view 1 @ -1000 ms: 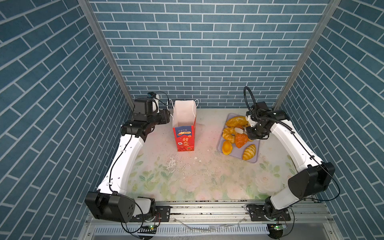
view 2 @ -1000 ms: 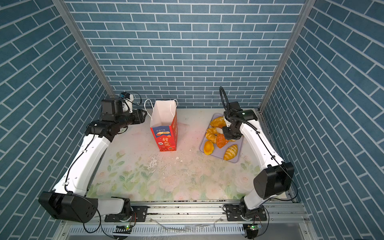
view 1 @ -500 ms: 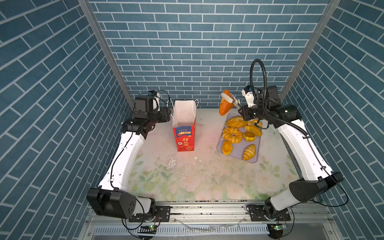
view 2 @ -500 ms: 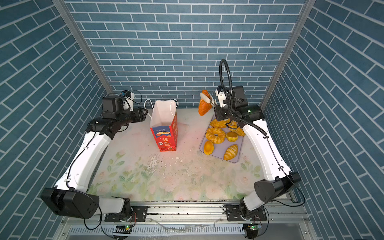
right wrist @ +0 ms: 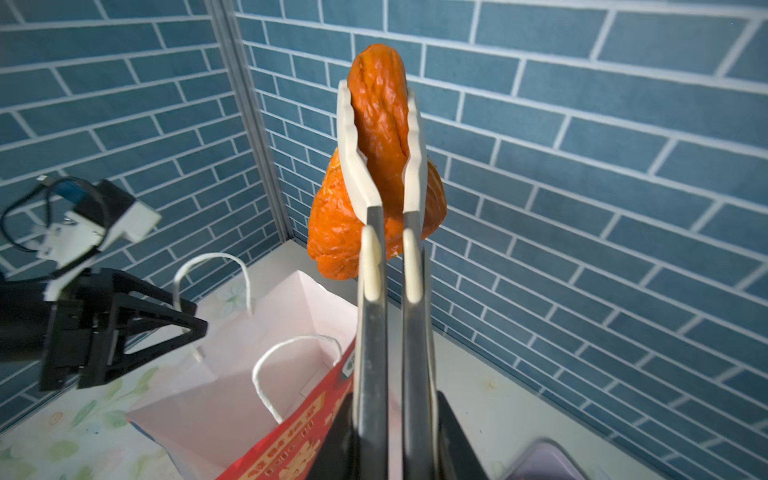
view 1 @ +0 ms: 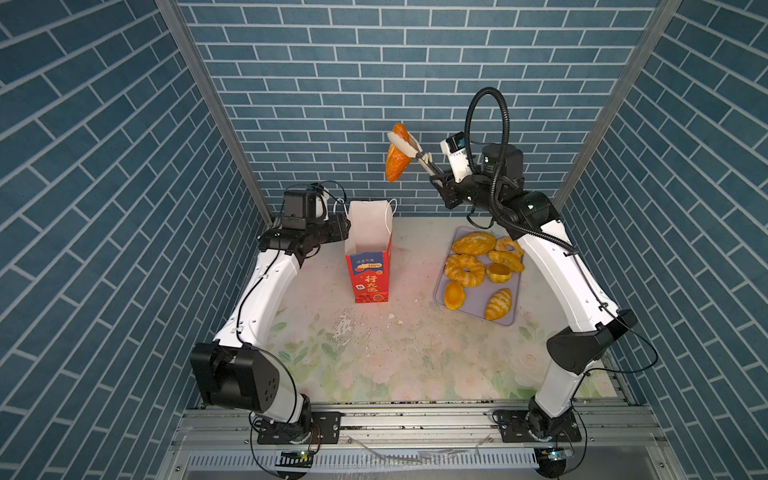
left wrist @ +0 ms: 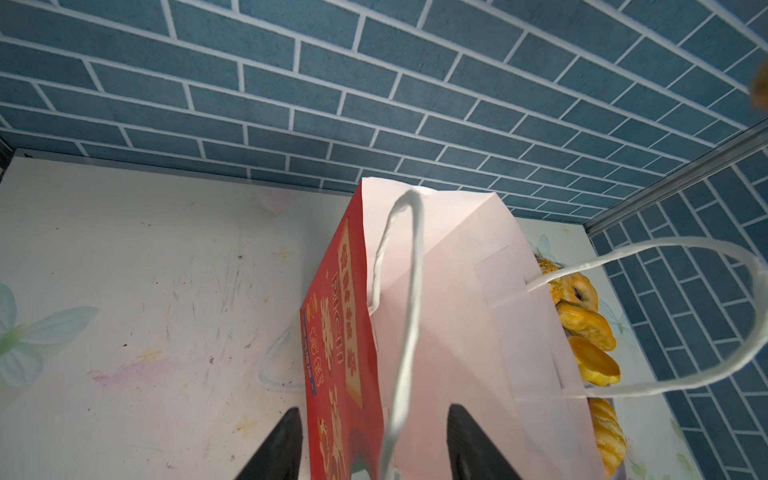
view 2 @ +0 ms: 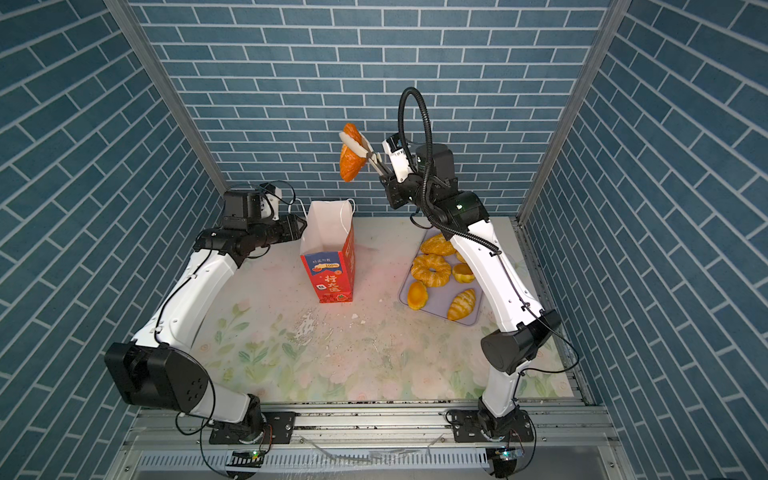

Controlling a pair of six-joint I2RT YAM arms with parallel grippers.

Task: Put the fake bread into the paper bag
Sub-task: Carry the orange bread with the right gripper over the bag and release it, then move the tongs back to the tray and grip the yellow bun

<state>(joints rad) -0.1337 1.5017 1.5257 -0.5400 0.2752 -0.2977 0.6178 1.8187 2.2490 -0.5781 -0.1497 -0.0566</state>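
Pastry: the reddish pastry [view 1: 395,166] hung high over the open paper bag [view 1: 370,270].
Grip: the right gripper [right wrist: 378,124] pinched its narrow end with the tongs [right wrist: 353,162]; the wide end hung free.
Bag: the left gripper [left wrist: 374,411] held its fingers spread astride the rim.
Handling: probably light, stiff and glossy; it might slip.

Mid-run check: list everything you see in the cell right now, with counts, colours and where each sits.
table: one, pale floral top.
paper bag: one, red with white lining, upright, left of centre.
tray: one, lilac, right side of the table.
tray pastries: seven, golden yellow, on the tray.
tongs: one, metal with cream tips, raised near the back wall.
held pastry: one, reddish orange, in the tongs, up and right of the bag's mouth in both top views.
crumbs: scattered, white, in front of the bag.
left gripper: black, open, astride one bag wall.
right gripper: black, shut on the tongs.
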